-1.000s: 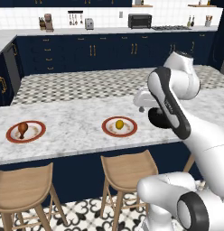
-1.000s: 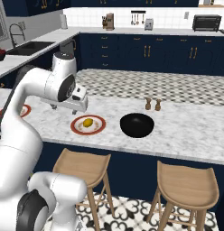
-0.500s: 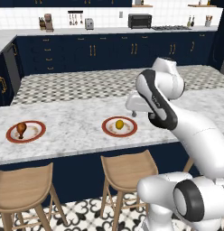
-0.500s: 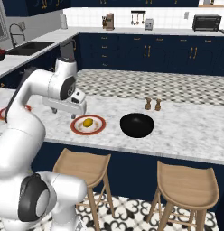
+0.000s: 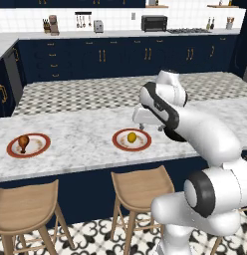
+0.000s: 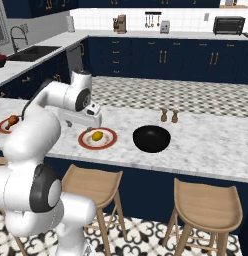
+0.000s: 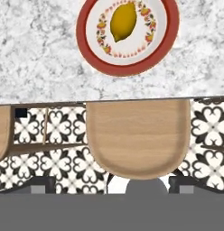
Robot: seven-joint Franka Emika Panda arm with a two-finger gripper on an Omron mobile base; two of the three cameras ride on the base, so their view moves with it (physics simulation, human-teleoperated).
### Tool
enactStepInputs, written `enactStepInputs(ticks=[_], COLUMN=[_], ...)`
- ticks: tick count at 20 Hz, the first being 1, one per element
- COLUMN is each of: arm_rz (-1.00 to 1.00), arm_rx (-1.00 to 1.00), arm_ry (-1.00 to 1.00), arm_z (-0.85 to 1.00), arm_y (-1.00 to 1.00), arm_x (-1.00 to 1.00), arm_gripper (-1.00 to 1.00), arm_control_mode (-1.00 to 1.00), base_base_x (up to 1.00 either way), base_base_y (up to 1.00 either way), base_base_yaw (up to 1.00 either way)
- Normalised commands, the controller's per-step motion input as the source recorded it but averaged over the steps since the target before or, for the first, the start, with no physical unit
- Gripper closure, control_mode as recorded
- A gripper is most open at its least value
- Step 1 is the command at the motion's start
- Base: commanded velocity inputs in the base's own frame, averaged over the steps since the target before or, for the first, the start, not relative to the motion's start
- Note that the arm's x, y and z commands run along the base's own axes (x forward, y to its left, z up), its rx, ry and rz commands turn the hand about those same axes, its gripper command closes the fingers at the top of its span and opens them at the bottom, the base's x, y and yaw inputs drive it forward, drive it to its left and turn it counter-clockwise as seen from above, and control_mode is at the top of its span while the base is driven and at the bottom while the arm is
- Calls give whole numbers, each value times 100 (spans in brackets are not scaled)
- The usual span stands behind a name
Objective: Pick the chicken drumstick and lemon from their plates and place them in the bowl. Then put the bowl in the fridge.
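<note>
Flanking bowl (image 6: 152, 139): lemon (image 6: 97, 135); shakers (image 6: 169, 115)

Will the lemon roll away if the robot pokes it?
Probably a little. The lemon is a smooth oval lying loose on its plate, so a nudge could roll it sideways. The plate looks nearly flat, so it may not stop it. It looks firm, unlikely to squash.

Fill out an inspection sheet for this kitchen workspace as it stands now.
Surface: marble counter, bare between plates.
Job's things: drumstick on left plate; lemon on middle plate; black bowl holds nothing.
Clutter: two small shakers behind the bowl.
End effector: above the counter by the lemon plate, holding nothing; open or shut unclear.
Cables: nothing seen.
Surroundings: wooden stools, navy cabinets, toaster oven.
</note>
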Motion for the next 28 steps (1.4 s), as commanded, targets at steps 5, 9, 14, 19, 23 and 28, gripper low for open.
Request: enactStepInputs(ticks=[5, 9, 14, 19, 23, 28], arm_rz=[0, 0, -1, -8, -8, 0], arm_rx=[0, 0, -4, -12, -4, 0], arm_ry=[11, 7, 1, 0, 0, 1], arm_z=[-28, -31, -40, -52, -37, -16], arm_y=[0, 0, 0, 0, 8, 8], arm_x=[80, 74, 64, 16, 29, 62], arm_gripper=[-100, -100, -100, -100, -100, -100], arm_control_mode=[-100, -100, -100, -100, -100, -100], base_base_x=[0, 0, 0, 0, 0, 0], base_base_y=[0, 0, 0, 0, 0, 0], base_base_yaw=[0, 0, 0, 0, 0, 0])
